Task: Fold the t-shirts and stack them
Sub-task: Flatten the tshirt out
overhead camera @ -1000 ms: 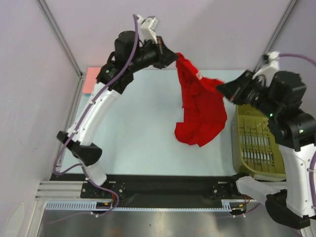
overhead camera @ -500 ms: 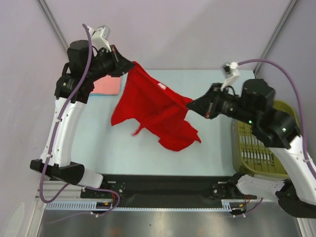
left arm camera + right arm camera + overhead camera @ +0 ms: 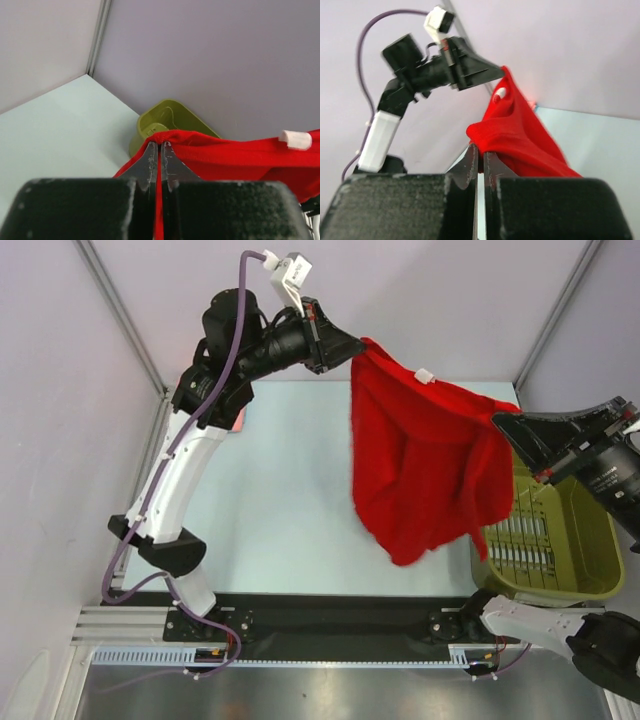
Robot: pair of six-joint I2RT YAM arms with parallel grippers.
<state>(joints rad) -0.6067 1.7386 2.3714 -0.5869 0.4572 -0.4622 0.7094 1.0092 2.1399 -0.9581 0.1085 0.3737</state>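
Lilac walls enclose a pale blue-green table (image 3: 290, 510), its surface bare across the middle. Item one, far left corner of the table: a sliver of salmon-pink cloth (image 3: 238, 420) showing past the left arm, too hidden to say whether it is folded. Item two, the left gripper (image 3: 352, 343): raised high over the table's far edge, jaws pinched tight on an upper edge of the cloth; the left wrist view shows the two fingertips (image 3: 151, 159) pressed together with a thin line of red between them. Item three, the red t-shirt (image 3: 425, 470): wholly in the air, stretched along its top edge between the two grippers and hanging in loose vertical folds over the right half of the table, its lowest point above the near right area, partly in front of the basket. A small white tag (image 3: 424, 375) sits on the top edge, nearer the left gripper. Item four, the right gripper (image 3: 505, 425): level with the shirt's other upper corner, jaws likewise closed on a bunched bit of red cloth, as the right wrist view confirms. Item five, an olive-green basket (image 3: 560, 540) at the table's right edge, with no cloth visible inside it. Progress, by judgement: early. The red shirt is lifted and partly spread but not laid flat; laying down, folding and stacking are all left.
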